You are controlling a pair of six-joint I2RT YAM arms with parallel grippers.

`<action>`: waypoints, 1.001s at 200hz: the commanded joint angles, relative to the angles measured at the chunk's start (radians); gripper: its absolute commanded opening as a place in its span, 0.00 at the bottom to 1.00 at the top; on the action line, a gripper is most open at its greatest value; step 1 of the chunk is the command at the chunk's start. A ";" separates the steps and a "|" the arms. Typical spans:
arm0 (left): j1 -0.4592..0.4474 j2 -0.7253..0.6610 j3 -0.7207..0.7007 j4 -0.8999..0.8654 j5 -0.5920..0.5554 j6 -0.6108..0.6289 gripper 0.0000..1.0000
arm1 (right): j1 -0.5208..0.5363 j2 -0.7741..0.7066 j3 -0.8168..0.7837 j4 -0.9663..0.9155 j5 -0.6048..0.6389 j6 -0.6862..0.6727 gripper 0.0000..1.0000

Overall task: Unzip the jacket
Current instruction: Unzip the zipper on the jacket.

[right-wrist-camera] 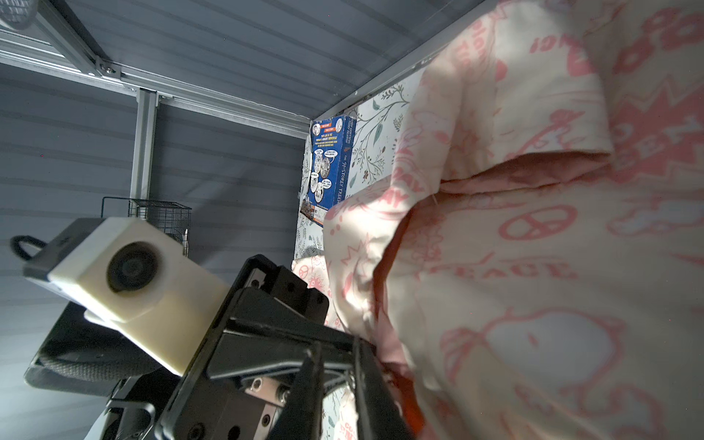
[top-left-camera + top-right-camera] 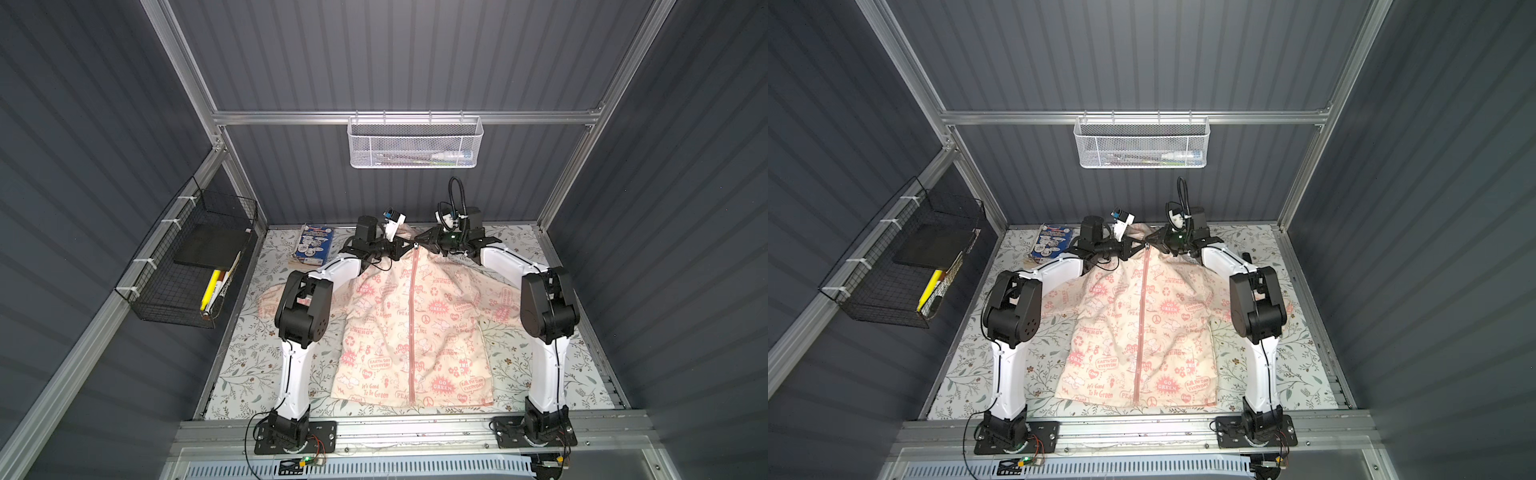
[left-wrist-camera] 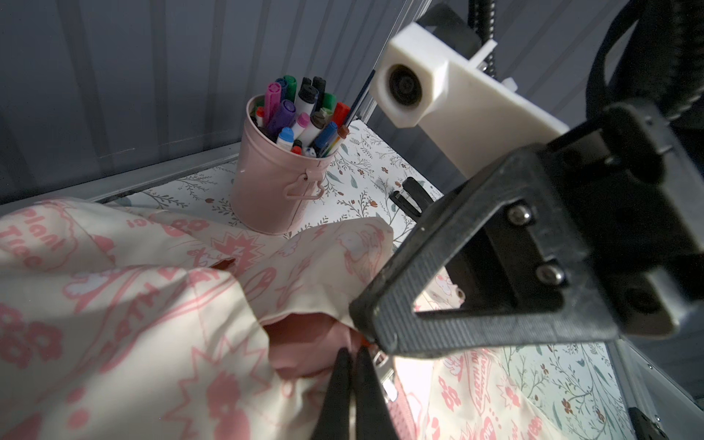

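As the jacket (image 2: 374,332) lay flat and zipped on the table (image 2: 249,365), the left claw (image 3: 352,362) was pressed together at the collar, apparently to anchor it, while the right claw (image 1: 336,344), narrowly parted, was set beside the zipper top (image 2: 415,246), its hold indiscernible.

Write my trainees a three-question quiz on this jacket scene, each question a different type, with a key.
1. True or false: the zipper on the jacket is open down to the hem.
2. The left gripper and right gripper meet at: A) the hem, B) the zipper's collar end, C) a sleeve cuff.
3. Fill in: the pink pail holds coloured ____.
Key: 1 false; 2 B; 3 markers.
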 commanded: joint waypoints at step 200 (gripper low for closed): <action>-0.008 -0.100 -0.012 0.042 -0.029 -0.017 0.00 | 0.007 -0.238 -0.187 -0.201 0.036 -0.141 0.21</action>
